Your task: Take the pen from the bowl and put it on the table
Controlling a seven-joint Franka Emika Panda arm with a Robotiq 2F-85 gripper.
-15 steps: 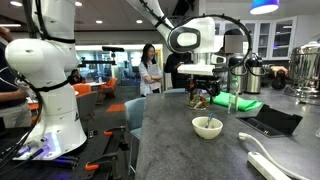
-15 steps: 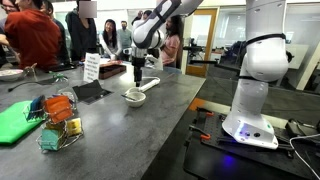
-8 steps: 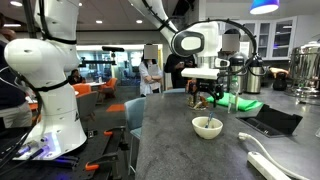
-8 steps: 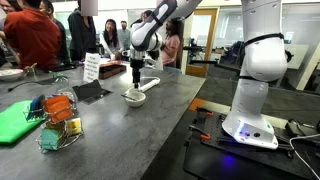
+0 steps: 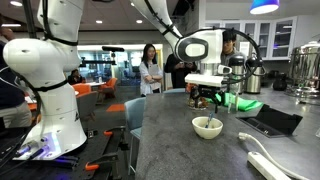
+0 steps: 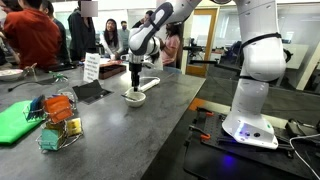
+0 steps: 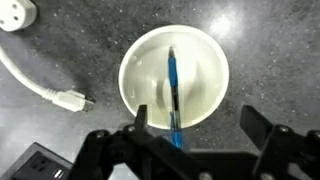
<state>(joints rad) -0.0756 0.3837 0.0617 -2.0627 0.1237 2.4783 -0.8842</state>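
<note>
Cream-white and round, the bowl [image 5: 207, 127] sits on the dark grey table [image 5: 175, 152] in an exterior view. The gripper [image 5: 207, 100] hangs straight above it, clear of the rim. From this angle I cannot tell how far the jaws stand apart, and the pen shows only as a faint dark sliver inside the bowl. A flat black pad [image 5: 268, 122] lies near the bowl, and a white power strip [image 5: 268, 162] lies toward the table's near edge. In an exterior view the gripper [image 6: 135, 86] points down just over the bowl [image 6: 133, 97], with a white cable [image 6: 150, 84] just beside the bowl on the table [image 6: 130, 135]. A wire basket [image 6: 57, 122] of coloured packets stands well apart from them, next to a green cloth [image 6: 12, 122]. The wrist view looks straight down into the bowl [image 7: 135, 70]. The blue pen [image 7: 172, 85] lies inside it, one end near the far wall and the other up against the near rim. The gripper [image 7: 195, 120] is spread wide and grips nothing. The pen lies between its two fingers [image 7: 141, 118], nearer the one on the cable's side. A white cable [image 7: 35, 80] with a plug [image 7: 75, 100] rests on the table [image 7: 270, 40] beside the bowl.
</note>
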